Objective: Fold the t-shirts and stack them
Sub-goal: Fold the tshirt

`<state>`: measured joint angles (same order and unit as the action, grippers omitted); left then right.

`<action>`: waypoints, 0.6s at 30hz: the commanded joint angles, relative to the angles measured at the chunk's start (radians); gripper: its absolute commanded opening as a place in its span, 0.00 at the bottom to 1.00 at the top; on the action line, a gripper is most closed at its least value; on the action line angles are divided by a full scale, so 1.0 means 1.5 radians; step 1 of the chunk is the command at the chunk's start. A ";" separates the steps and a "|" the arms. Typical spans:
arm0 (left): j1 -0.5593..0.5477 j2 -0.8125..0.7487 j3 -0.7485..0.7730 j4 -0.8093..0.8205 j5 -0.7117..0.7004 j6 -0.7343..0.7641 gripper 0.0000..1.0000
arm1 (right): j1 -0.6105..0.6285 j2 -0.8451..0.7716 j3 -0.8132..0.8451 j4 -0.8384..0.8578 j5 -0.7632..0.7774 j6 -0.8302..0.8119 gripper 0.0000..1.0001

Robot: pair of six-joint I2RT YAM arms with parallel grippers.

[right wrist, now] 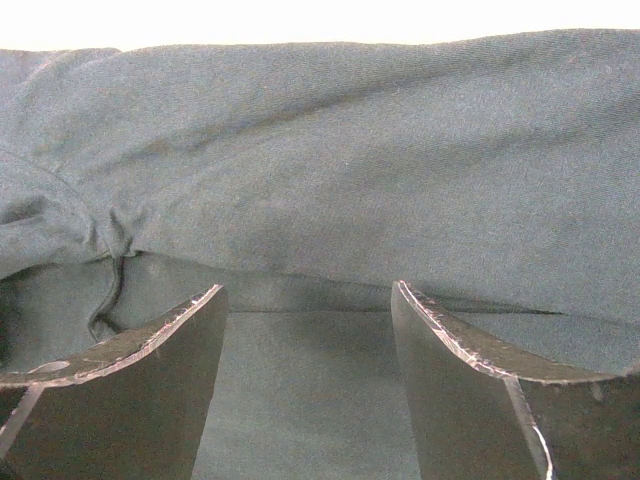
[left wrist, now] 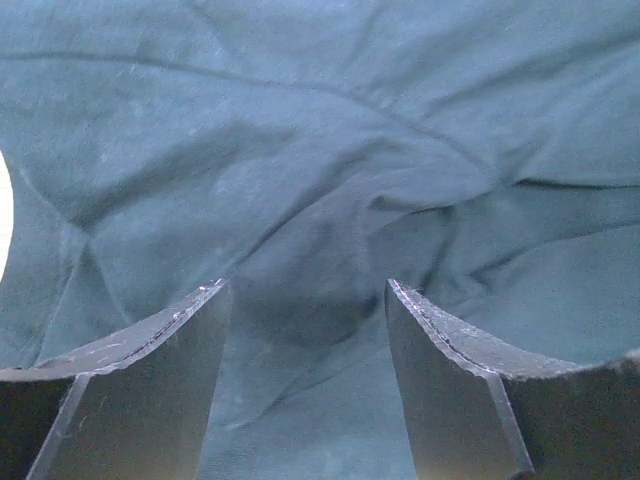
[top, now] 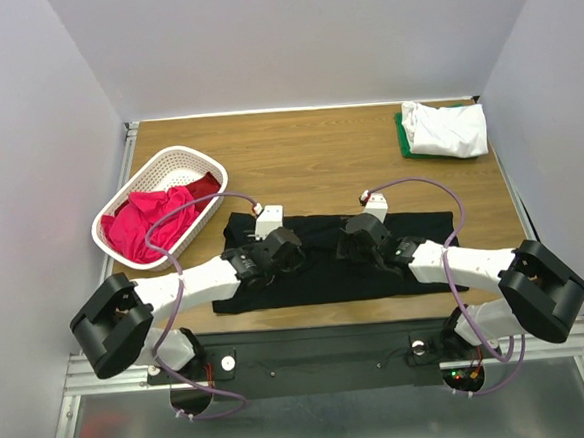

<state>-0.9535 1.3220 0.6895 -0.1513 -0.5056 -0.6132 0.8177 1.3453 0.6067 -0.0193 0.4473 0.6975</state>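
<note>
Hovering over the black shirt [top: 321, 277]: my left gripper [left wrist: 305, 290] is spread wide, nothing between its fingers, creased cloth just below. My right gripper [right wrist: 305, 290] is likewise spread and empty, facing a doubled-over edge. The shirt lies as a long band on the table [top: 308, 158], near my bases, seemingly mid-fold. White shirt [top: 448, 128] rests on the green one [top: 403, 139], far right corner. Pink shirts [top: 152, 224] are heaped in the basket [top: 211, 164], unfolded. Most of the work remains.

black t-shirt [top: 326, 277]: matt cloth, creased, a bit linty
pink t-shirt [top: 147, 229]: soft matt cloth, crumpled
white t-shirt [top: 448, 128], upper right: matt cloth
basket [top: 180, 170]: white plastic lattice, slight sheen
table [top: 308, 158]: smooth wood, satin
left gripper fingers [left wrist: 150, 390]: matt black, edges scuffed
</note>
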 commanded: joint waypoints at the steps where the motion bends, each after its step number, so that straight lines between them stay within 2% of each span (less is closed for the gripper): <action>1: 0.001 0.028 0.031 -0.037 -0.038 -0.016 0.74 | -0.003 -0.014 -0.010 0.015 0.006 0.009 0.73; 8: 0.002 0.037 0.019 0.000 -0.020 -0.018 0.74 | -0.003 -0.022 -0.016 0.015 0.008 0.009 0.73; 13: 0.017 0.041 0.033 -0.058 -0.063 -0.023 0.74 | -0.003 -0.025 -0.018 0.015 0.009 0.009 0.73; 18: 0.061 0.025 0.031 -0.052 -0.072 0.004 0.74 | -0.003 -0.025 -0.019 0.015 0.008 0.009 0.73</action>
<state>-0.9051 1.3933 0.7017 -0.2081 -0.5526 -0.6315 0.8177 1.3354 0.5789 -0.0193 0.4458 0.7010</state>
